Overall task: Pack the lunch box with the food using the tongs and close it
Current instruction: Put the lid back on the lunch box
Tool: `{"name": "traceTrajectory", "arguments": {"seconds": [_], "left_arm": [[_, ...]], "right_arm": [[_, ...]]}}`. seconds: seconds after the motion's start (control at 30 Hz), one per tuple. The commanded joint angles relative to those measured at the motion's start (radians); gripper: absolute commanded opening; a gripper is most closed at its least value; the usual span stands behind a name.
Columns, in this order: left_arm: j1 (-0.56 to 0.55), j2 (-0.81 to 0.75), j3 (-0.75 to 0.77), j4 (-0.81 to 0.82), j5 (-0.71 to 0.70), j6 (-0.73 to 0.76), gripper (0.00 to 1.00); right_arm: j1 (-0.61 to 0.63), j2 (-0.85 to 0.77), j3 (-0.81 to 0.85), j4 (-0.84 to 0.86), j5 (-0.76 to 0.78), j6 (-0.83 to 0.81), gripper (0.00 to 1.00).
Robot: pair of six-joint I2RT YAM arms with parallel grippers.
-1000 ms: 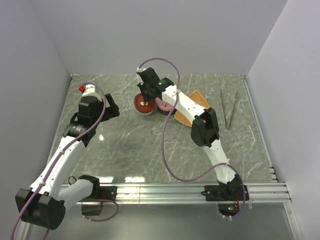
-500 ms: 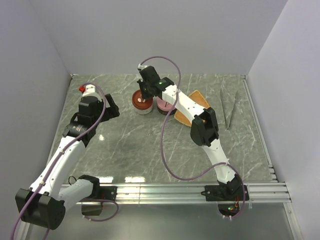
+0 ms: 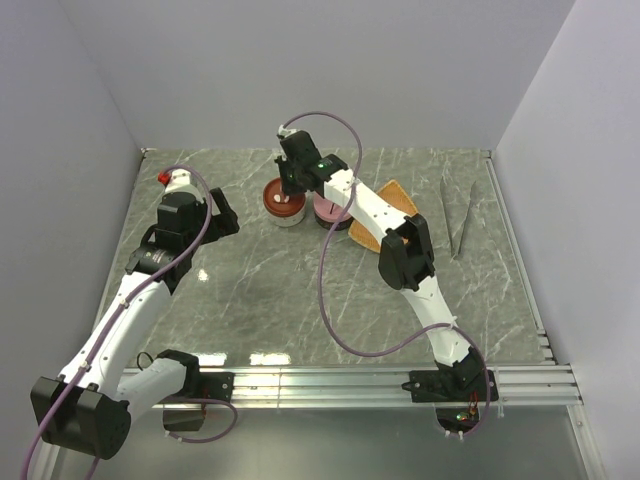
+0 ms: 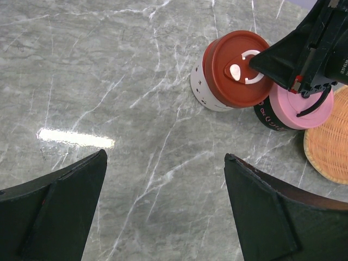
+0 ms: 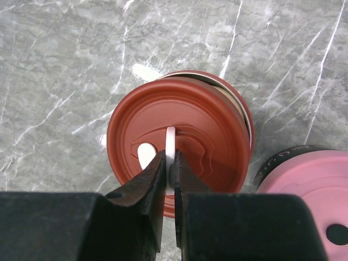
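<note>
The lunch box (image 4: 204, 89) is a round white pot with a brick-red lid (image 5: 217, 136) near the back of the table. The lid sits slightly askew, so the pot's rim shows past it at the upper right. My right gripper (image 5: 169, 157) is shut on the lid's white ring handle (image 5: 171, 138). My left gripper (image 4: 166, 157) hangs open over bare marble, near and to the left of the pot, holding nothing. The tongs (image 3: 462, 215) lie on the table at the far right. The food is hidden.
A black pot with a pink lid (image 4: 299, 109) stands right against the lunch box. An orange woven tray (image 4: 329, 147) lies just beyond it to the right. Walls close in the table at the back and both sides.
My right gripper, still shut on the ring handle, has shifted the red lid a little to the left and back. The left arm has stayed put.
</note>
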Motion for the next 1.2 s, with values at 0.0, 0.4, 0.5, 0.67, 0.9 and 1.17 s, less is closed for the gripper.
{"name": "traceTrajectory", "arguments": {"seconds": [0.0, 0.4, 0.5, 0.67, 0.9, 1.17], "left_arm": [[0.005, 0.005, -0.003, 0.0, 0.018, -0.006, 0.95], [0.004, 0.012, -0.008, 0.0, 0.035, -0.01, 0.95], [0.004, 0.013, -0.01, 0.002, 0.038, -0.01, 0.95], [0.004, 0.018, -0.011, 0.003, 0.04, -0.01, 0.95], [0.004, 0.019, -0.011, 0.003, 0.04, -0.012, 0.95], [0.004, 0.021, -0.013, 0.003, 0.041, -0.01, 0.95]], "right_arm": [[-0.003, 0.029, 0.028, 0.023, 0.027, 0.003, 0.09], [-0.005, 0.053, 0.043, 0.009, 0.123, 0.037, 0.33], [-0.003, 0.052, 0.042, 0.015, 0.116, 0.042, 0.33], [-0.003, 0.041, 0.042, 0.044, 0.103, 0.069, 0.34], [-0.003, 0.023, 0.045, 0.092, 0.074, 0.115, 0.29], [0.001, 0.044, 0.049, 0.123, 0.068, 0.152, 0.28]]}}
